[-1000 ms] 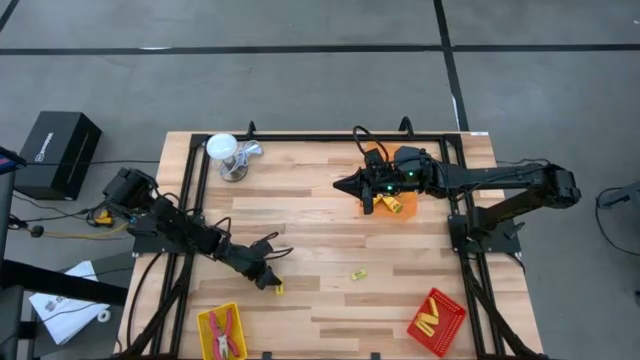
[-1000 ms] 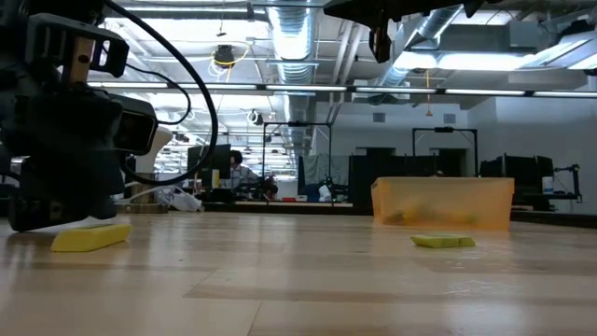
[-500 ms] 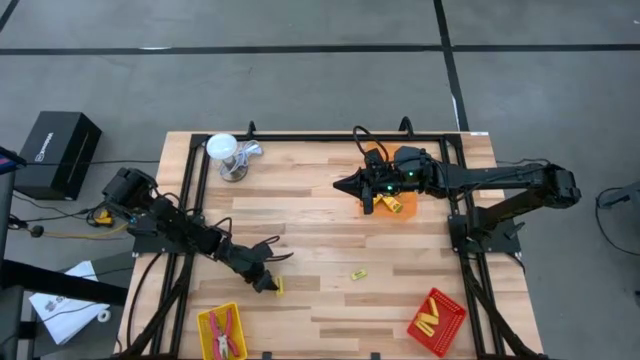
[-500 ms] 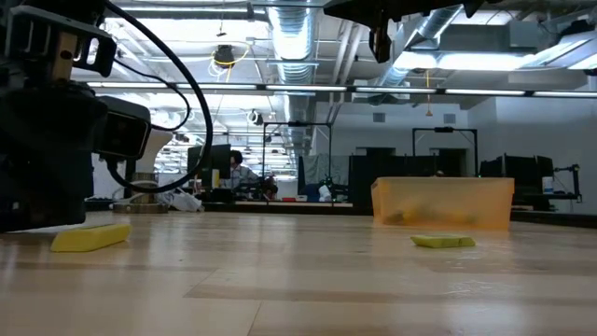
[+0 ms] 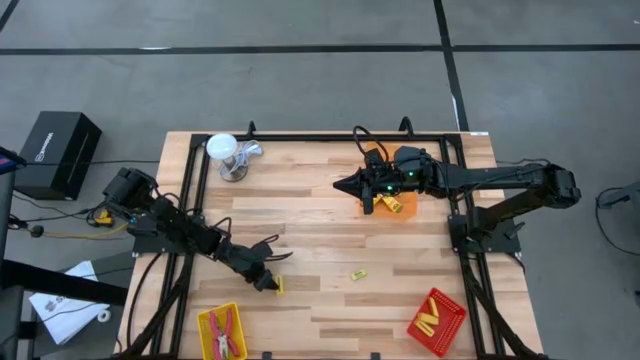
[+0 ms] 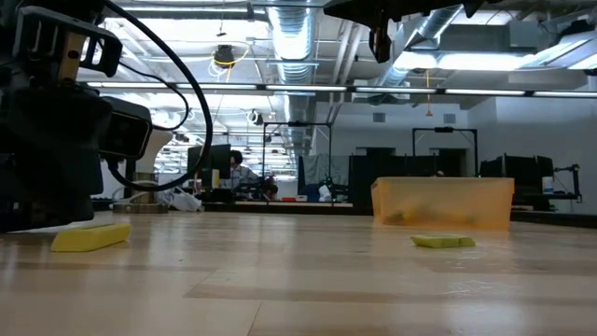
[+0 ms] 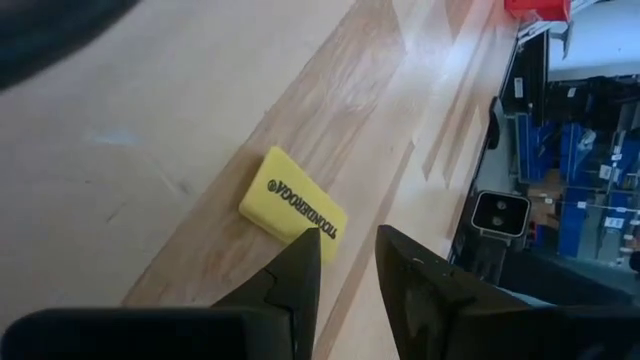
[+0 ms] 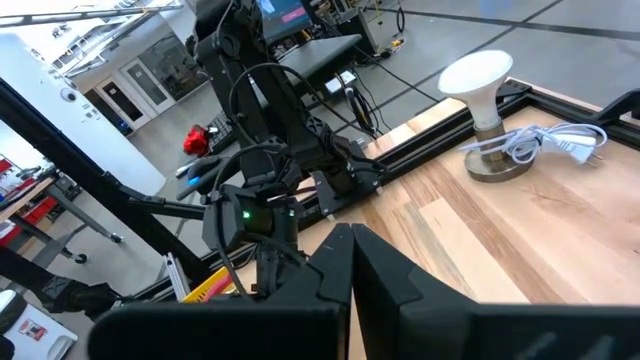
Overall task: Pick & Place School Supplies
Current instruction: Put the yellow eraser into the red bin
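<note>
Yellow eraser (image 7: pixel 292 208) lies flat in the table's (image 5: pixel 320 200) front part, left of centre, framed for pickup by the part-open, empty left gripper (image 7: pixel 345 265); right gripper (image 5: pixel 342 184), closed, waits above the orange tray (image 5: pixel 405 209).

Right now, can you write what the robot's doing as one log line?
left gripper: open, beside yellow block, not gripping | right gripper: shut, waiting over orange tray | stage: reaching

Yellow block (image 7: pixel 292 209), black lettering; red tray (image 5: pixel 436 322); orange tray (image 5: pixel 402 207); pale wood table (image 5: pixel 320 240)
</note>
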`<state>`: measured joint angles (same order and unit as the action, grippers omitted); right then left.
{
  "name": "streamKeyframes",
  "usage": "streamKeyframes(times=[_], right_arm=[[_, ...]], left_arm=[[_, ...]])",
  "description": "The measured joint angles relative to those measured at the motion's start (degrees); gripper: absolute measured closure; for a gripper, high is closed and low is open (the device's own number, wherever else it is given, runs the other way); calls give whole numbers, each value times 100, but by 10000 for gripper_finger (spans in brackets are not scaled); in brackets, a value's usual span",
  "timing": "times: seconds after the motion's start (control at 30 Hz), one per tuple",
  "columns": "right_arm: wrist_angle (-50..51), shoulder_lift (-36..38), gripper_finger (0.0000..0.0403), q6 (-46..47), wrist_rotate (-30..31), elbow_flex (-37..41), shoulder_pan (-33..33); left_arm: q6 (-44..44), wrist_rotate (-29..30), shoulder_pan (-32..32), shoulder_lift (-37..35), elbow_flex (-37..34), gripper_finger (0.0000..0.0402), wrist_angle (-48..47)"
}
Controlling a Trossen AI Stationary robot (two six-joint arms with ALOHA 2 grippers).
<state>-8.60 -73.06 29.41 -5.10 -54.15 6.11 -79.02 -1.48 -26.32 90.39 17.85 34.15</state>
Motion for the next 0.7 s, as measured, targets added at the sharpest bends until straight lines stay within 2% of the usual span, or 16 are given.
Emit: streamKeyframes(times=[0.7], right_arm=[[-2, 0, 403, 13, 0, 2, 0]], left_arm=[[-51, -54, 172, -15, 46, 307, -487]])
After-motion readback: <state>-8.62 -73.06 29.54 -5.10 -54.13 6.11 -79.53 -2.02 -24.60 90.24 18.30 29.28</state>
